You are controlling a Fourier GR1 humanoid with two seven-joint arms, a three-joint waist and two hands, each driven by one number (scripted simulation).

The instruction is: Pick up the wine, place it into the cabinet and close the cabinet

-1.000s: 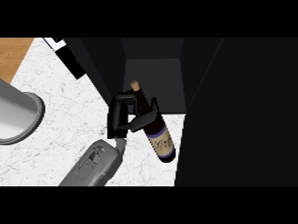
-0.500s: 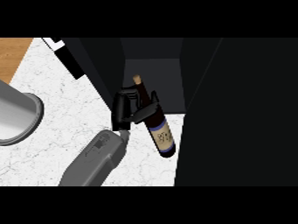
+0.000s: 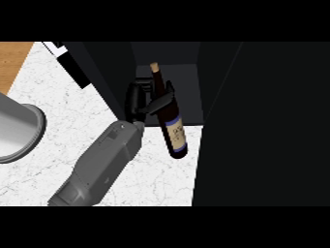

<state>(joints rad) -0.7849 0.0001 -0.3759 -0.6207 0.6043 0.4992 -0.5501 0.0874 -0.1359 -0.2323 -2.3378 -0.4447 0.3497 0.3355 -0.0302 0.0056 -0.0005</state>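
The left hand (image 3: 143, 99) has its black fingers clenched round the wine bottle (image 3: 173, 127), gripping it at the shoulder, just below the neck. The bottle is dark and tilted. Its tan-capped neck points up into the open front of the cabinet (image 3: 185, 82), and its base hangs lower, over the edge of the white marbled counter (image 3: 56, 114). It is impossible to tell whether the bottle touches the cabinet floor.

A wide dark panel (image 3: 275, 126) fills the right side of the view, right beside the bottle's base. A second dark panel (image 3: 103, 72) slants along the left of the opening, close behind the fingers. The bottle sits in the narrow gap between the two.

At the left edge a large grey cylinder (image 3: 7, 128) rests on the counter, well apart from the grey forearm (image 3: 99, 164). A brown wooden surface (image 3: 3, 63) shows in the upper left corner, with a small white and black strip (image 3: 62, 52) next to it.

The bottle carries a pale label (image 3: 176, 138) with a blue band along its upper edge. The writing on it is too small to read.
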